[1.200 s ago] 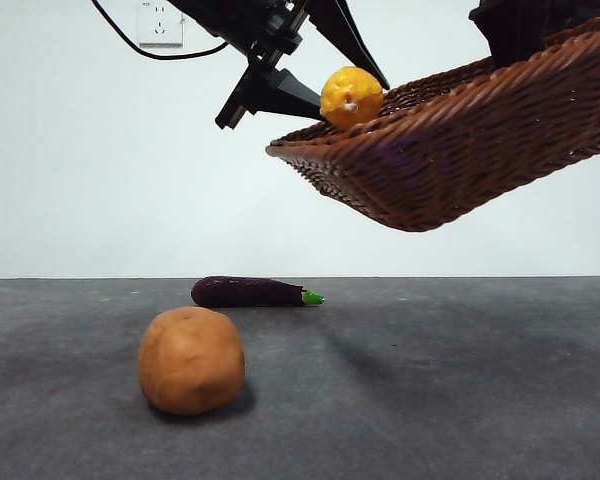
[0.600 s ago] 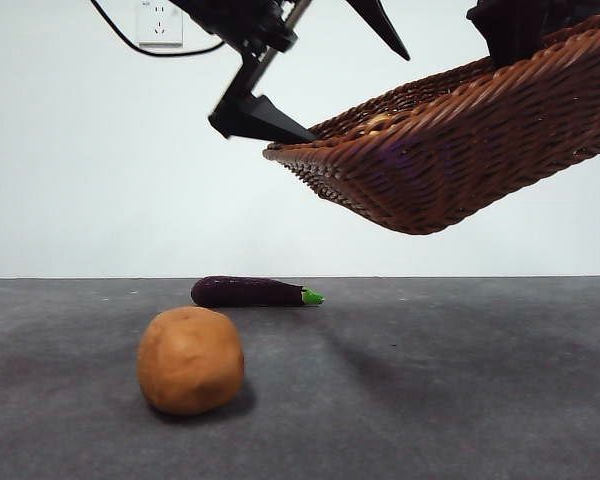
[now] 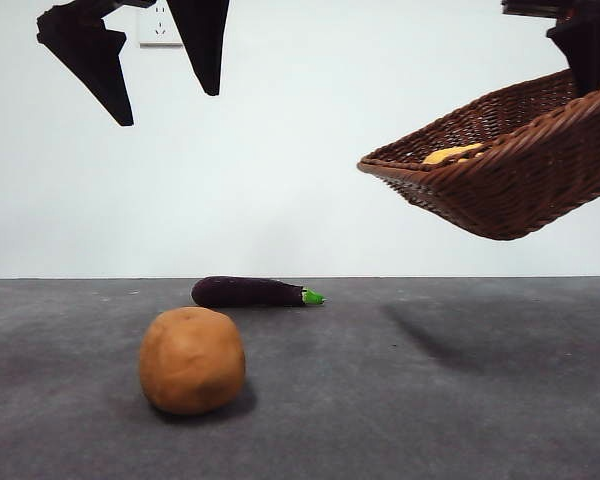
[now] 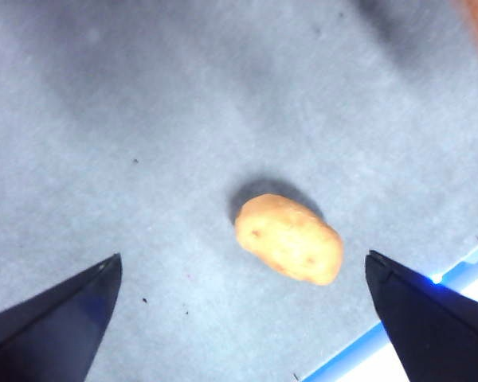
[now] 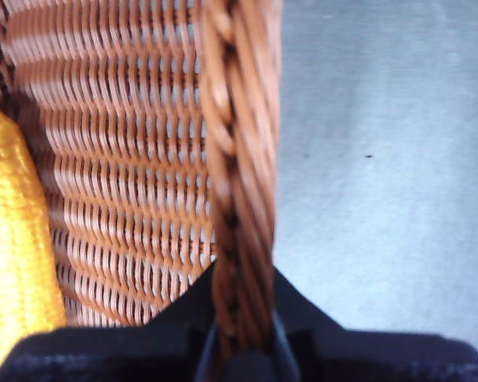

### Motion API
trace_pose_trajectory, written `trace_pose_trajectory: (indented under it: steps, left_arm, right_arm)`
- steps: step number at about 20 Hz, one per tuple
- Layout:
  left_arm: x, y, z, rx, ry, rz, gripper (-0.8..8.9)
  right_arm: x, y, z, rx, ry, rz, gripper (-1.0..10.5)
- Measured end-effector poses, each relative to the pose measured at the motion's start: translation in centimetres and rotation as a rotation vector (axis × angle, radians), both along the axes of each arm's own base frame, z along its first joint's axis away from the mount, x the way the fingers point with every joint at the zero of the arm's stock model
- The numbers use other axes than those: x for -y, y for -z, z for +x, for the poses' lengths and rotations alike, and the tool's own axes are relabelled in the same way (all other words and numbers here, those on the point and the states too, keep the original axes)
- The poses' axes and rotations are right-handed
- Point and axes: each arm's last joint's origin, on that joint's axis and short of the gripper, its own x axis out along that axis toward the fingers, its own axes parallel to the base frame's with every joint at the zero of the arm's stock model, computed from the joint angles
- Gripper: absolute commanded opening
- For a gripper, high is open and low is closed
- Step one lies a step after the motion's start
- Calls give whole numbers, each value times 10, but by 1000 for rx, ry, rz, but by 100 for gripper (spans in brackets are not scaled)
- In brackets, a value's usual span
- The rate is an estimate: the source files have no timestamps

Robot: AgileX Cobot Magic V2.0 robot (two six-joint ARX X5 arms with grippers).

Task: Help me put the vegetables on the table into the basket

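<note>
Already logged corn (image 3: pixel 452 154) inside basket (image 3: pixel 510 190), held aloft, tilted, right gripper (image 5: pixel 237 350) clenched on rim. Left gripper (image 3: pixel 160 85) hung released above potato (image 3: pixel 192 360). Potato near table (image 3: pixel 460 400) front edge, eggplant (image 3: pixel 252 292) behind; both remained.

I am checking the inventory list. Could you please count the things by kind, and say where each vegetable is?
Corn: 1, inside the basket
Eggplant: 1, on the table
Potato: 1, on the table
Basket: 1, held in the air, tilted, by the right gripper
Total: 4 things, 3 of them vegetables
</note>
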Motion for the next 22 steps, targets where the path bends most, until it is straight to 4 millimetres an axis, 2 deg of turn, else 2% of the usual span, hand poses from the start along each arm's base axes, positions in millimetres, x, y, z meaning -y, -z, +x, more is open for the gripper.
trace_pose_trajectory:
  steps: [2,4,9,11,13,19,22]
  left_arm:
    - [1,1,-1,-6,-3,-5,561]
    - [4,12,-3,-46,-18,8,562]
    - [12,83,-9,-149,-70,-12,562]
    - [12,112,-12,-171,-155,-38,562]
    - [12,128,-13,-191,-271,-64,562]
    - [32,131,-26,-141,-418,-67,562]
    - [32,131,-26,-139,-468,-65,562]
  right_arm:
    - [7,0,1,0,13,-2,-16]
    - [13,0,2,2,18,-7,-16]
    - [16,0,3,4,-3,-16,-16]
    - [16,0,3,6,-12,-17,-16]
    - [16,0,3,8,-22,-17,-16]
    - [15,0,3,11,-33,-11,-16]
    - [15,0,3,9,-53,10,-16]
